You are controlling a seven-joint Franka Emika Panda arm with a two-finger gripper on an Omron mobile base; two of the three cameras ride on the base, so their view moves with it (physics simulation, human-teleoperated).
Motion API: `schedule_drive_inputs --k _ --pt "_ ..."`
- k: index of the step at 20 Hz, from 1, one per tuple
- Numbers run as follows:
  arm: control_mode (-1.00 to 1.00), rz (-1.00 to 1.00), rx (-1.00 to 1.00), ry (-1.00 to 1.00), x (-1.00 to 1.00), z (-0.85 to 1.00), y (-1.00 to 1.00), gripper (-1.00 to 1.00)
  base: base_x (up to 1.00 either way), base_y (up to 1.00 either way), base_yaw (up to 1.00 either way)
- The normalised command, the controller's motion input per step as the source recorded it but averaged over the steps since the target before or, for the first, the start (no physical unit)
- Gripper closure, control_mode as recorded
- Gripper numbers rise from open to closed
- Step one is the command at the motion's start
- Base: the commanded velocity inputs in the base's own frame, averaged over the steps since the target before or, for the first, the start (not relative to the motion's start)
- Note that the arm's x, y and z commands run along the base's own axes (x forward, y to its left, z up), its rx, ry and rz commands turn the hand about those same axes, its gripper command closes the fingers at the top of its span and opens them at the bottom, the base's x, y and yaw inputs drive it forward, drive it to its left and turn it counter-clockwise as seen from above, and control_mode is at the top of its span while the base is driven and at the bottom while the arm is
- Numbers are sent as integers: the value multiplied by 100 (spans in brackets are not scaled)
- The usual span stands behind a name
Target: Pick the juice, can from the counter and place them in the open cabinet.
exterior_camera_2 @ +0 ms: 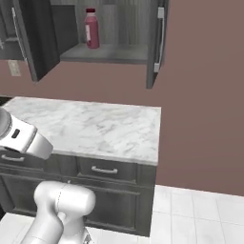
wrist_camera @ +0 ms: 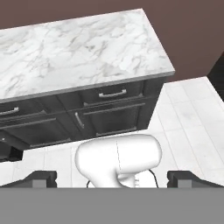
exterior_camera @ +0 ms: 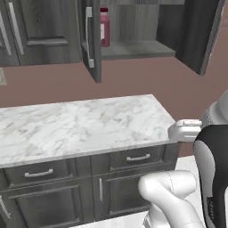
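With the juice [exterior_camera: 104, 27] standing upright on the open cabinet [exterior_camera: 138, 50] shelf, I hold my claw [wrist_camera: 112, 178] spread wide and empty above the floor beside the marble counter; finding the can looks next.

One juice [exterior_camera: 104, 27], one counter [exterior_camera: 80, 124], one open cabinet [exterior_camera: 133, 50].
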Motion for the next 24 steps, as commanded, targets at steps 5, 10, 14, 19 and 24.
schedule_drive_inputs --k 5,10,14,19,24 --pt "100 0 0 0 0 0 0 -100 -40 -28 -68" --pt "100 0 0 0 0 0 0 -100 -1 -9 -87" --pt "100 0 0 0 0 0 0 -100 0 -5 -92" --pt "100 0 0 0 0 0 0 -100 0 -16 -90" --pt "100 0 0 0 0 0 0 -100 0 -13 -90"
